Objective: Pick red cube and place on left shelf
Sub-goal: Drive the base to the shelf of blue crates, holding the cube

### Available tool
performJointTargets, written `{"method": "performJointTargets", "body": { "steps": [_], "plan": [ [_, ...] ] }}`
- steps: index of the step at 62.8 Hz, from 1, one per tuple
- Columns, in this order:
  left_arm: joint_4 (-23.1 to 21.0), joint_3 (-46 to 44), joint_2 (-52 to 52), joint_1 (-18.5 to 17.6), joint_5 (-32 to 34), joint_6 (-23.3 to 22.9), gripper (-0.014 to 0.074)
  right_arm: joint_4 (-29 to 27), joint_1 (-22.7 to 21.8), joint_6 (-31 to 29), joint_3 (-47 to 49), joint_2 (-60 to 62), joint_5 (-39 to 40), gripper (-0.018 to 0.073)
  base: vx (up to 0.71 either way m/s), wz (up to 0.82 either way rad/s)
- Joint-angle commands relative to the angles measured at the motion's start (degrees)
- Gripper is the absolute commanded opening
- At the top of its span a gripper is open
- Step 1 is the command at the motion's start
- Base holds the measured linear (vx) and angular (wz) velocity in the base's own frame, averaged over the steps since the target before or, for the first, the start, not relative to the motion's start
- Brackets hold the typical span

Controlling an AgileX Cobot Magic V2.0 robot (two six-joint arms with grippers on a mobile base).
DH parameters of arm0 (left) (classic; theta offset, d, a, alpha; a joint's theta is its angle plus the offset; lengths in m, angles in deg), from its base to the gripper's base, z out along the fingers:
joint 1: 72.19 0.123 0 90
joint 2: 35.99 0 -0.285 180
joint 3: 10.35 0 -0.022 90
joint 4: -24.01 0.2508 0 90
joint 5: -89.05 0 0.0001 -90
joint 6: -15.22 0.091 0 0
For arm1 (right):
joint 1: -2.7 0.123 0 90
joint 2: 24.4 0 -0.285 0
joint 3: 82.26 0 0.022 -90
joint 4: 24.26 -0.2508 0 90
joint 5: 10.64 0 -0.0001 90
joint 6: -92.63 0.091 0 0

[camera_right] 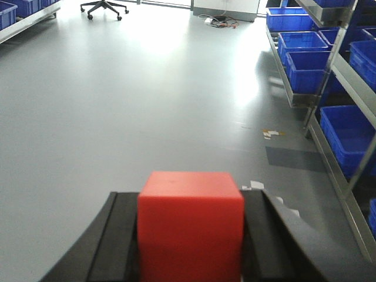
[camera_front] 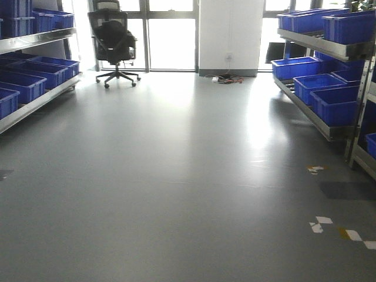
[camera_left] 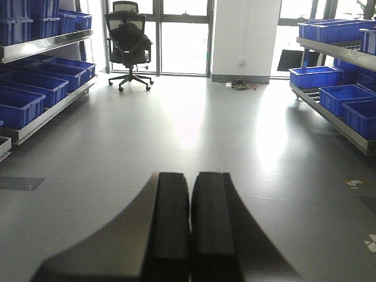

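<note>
Red cube (camera_right: 191,235), pinched squarely in the right gripper (camera_right: 191,197), could be shaken loose should the grip be slackened in transit; the left gripper (camera_left: 190,176) is pressed together on nothing. Well ahead and leftward of both pincers, the left shelf (camera_front: 35,104) is crowded with blue crates (camera_front: 23,82), so the cube may be struck against a crate wall or front rail when lowered.

On left shelf (camera_front: 41,101), blue crates (camera_front: 26,82)
</note>
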Motion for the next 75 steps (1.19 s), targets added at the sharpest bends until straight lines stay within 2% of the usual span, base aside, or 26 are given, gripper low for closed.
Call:
{"method": "performJointTargets", "body": {
  "steps": [1,33,75],
  "plan": [
    [-0.21,1.36,0.7,-0.07,5.11,-0.31,0.0102,1.75,0.0,-0.43,1.45,-0.92,5.04,0.0065,0.6,0.13],
    [-0.21,1.36,0.7,-0.07,5.11,-0.31,0.0102,1.75,0.0,-0.43,1.45,-0.92,5.04,0.0065,0.6,0.24],
    [-0.21,1.36,0.7,-0.07,5.11,-0.31,0.0102,1.75,0.0,-0.43,1.45,-0.92,5.04,0.0065,0.68,0.59]
  ]
}}
